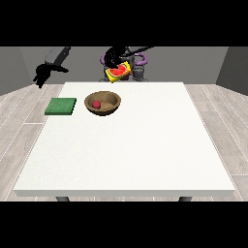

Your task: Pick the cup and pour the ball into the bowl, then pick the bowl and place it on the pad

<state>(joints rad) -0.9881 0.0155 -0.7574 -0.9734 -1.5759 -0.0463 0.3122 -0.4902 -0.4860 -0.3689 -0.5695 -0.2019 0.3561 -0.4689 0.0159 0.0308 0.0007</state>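
A yellow cup (118, 72) with a red inside hangs tilted above the table's far edge, its mouth turned towards the camera. The hand at the view's right (113, 60) is curled round the cup from above. Just in front of the cup a brown wooden bowl (110, 107) stands on the table, and a small red ball (96, 103) lies inside it. A flat green pad (61, 106) lies to the left of the bowl, a short gap apart. The hand at the view's left (41, 75) hangs off the table's far left corner with relaxed fingers, holding nothing.
The white table (131, 150) stretches wide towards the camera and to the right of the bowl. The robot's body (138, 72) stands behind the far edge. Grey wooden floor surrounds the table.
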